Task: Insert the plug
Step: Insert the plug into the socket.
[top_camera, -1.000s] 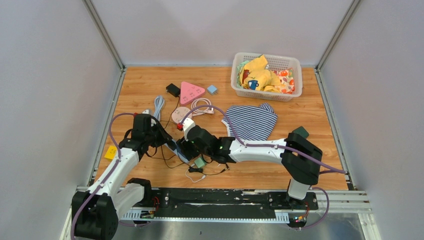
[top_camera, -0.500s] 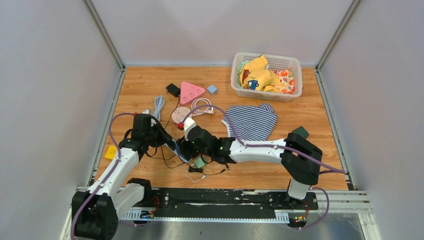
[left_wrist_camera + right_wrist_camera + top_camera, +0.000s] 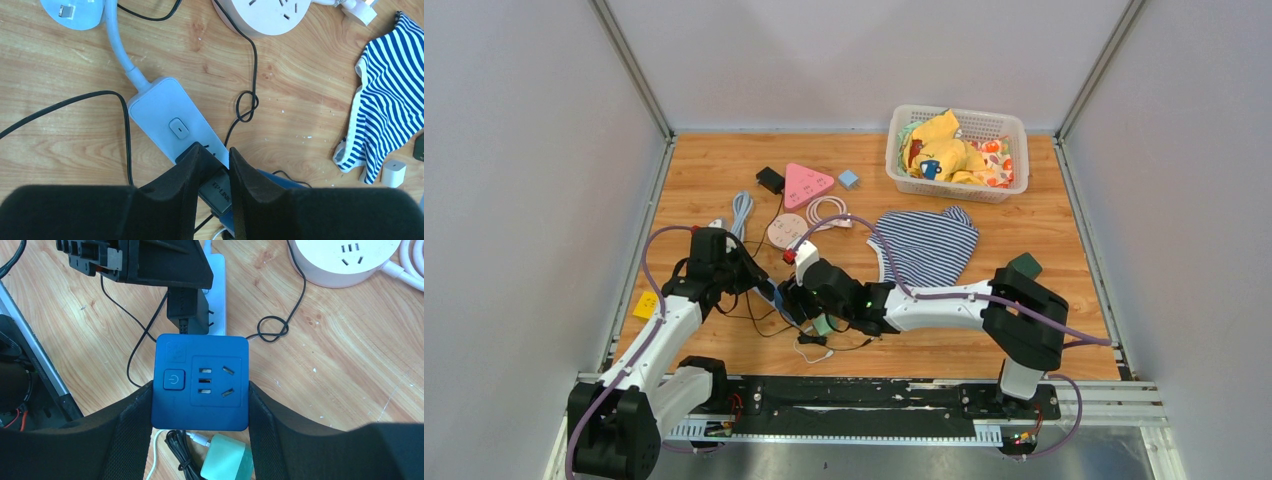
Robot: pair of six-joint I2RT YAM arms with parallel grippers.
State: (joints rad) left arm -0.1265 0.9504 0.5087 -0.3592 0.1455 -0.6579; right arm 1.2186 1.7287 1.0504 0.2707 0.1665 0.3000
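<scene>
My left gripper (image 3: 216,150) is shut on a black TP-LINK plug (image 3: 218,188), holding it just over the end of a white power strip (image 3: 165,112). The right wrist view shows the plug (image 3: 187,305) right behind a blue cube socket (image 3: 200,385), its bare metal prongs out over the strip. My right gripper (image 3: 200,388) is shut on the blue socket's two sides, with its top face, power button and slots turned to the camera. From above, both grippers meet at the front left of the table: left gripper (image 3: 759,283), right gripper (image 3: 802,300).
A mint-green charger (image 3: 225,462) with white and black cables lies under the blue socket. A round white socket (image 3: 345,257) and a looped black cable (image 3: 272,330) lie beyond. Farther off are a striped cloth (image 3: 929,242), a pink triangular strip (image 3: 807,183) and a basket (image 3: 1014,125) of clothes.
My right arm has shifted slightly toward the near edge with the blue socket. The left arm and the plug have hardly moved.
</scene>
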